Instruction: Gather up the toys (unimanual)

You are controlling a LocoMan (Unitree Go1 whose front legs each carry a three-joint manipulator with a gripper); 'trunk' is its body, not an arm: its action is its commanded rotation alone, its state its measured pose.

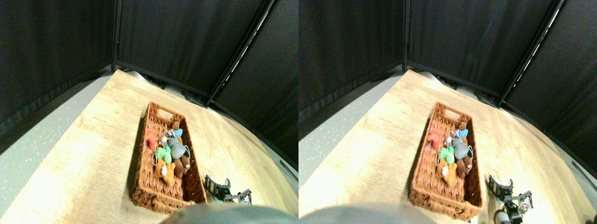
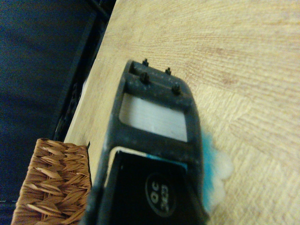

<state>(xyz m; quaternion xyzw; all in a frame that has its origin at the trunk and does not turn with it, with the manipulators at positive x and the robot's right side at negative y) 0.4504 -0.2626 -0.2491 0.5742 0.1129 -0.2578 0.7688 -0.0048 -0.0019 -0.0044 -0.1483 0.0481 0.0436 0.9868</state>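
Several toys (image 1: pixel 169 151) already lie heaped along the basket's (image 1: pixel 140 186) long axis, which runs toward the counter's (image 1: pixel 84 158) far edge. One blue-and-white toy (image 2: pixel 213 171) sits beside the tool (image 1: pixel 227 191), just right of the basket's near corner; whether the tool is pinching it, I cannot tell.

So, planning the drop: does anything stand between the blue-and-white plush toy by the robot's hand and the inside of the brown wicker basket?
Only the brown wicker basket's own side wall, which stands between the hand and the inside. The blue-and-white plush toy must pass over its rim.
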